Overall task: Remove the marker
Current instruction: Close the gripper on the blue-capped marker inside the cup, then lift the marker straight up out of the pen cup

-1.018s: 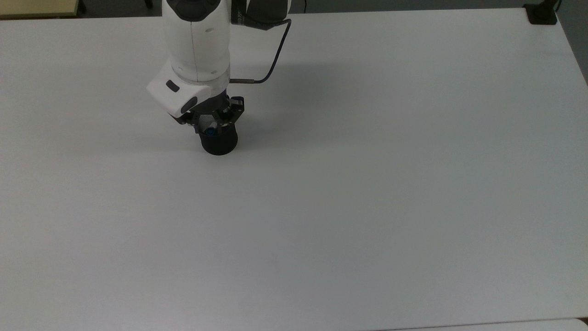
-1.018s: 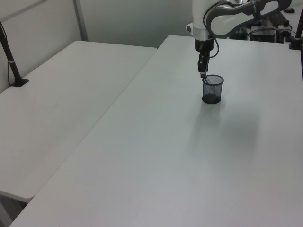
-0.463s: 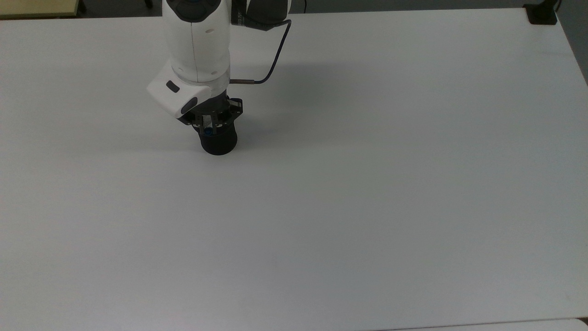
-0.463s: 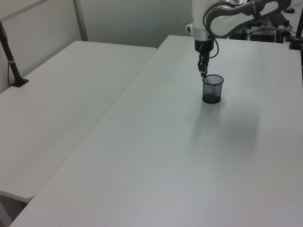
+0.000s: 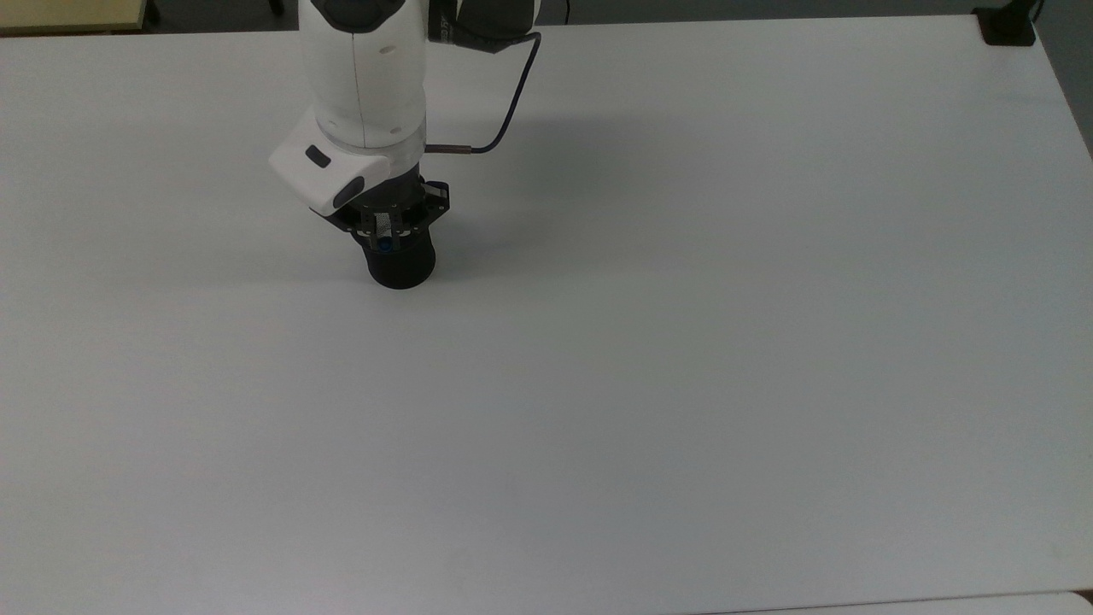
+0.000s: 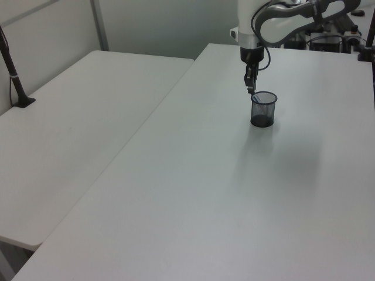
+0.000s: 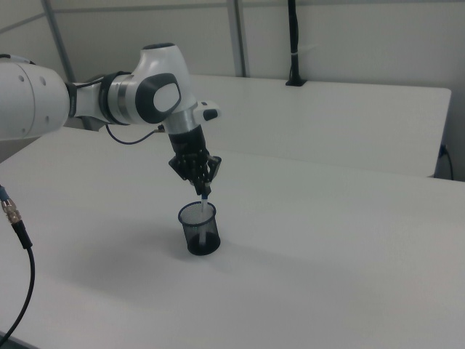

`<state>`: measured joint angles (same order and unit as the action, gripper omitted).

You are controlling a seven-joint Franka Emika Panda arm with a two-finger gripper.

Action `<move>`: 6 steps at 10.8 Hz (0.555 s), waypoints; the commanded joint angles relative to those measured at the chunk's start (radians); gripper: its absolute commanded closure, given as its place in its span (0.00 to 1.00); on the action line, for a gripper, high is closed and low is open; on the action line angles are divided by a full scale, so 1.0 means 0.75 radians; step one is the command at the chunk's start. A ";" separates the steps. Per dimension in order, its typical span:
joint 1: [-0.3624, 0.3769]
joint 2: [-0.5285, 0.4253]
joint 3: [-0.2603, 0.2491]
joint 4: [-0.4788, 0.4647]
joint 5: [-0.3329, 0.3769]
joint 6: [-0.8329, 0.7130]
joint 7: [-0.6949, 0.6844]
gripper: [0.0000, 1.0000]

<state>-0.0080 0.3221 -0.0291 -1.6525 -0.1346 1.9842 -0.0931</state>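
Gripper (image 7: 203,190) pinching the marker (image 7: 205,198) above the black mesh cup (image 7: 200,227); a tilted lift could snag the rim, toppling the cup.

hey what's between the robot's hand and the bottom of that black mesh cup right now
The marker. In the right view the hand grips its top above the cup, and the marker runs down past the rim into the cup.
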 commanded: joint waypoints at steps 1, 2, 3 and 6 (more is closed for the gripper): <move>-0.004 -0.094 -0.008 -0.008 0.006 -0.007 -0.003 0.84; -0.004 -0.124 -0.010 0.035 0.010 -0.068 -0.005 0.84; -0.004 -0.163 -0.012 0.074 0.038 -0.139 -0.009 0.84; 0.021 -0.264 0.004 0.078 0.106 -0.270 0.001 0.84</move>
<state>-0.0103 0.1830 -0.0319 -1.5762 -0.0834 1.8536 -0.0930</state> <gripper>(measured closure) 0.815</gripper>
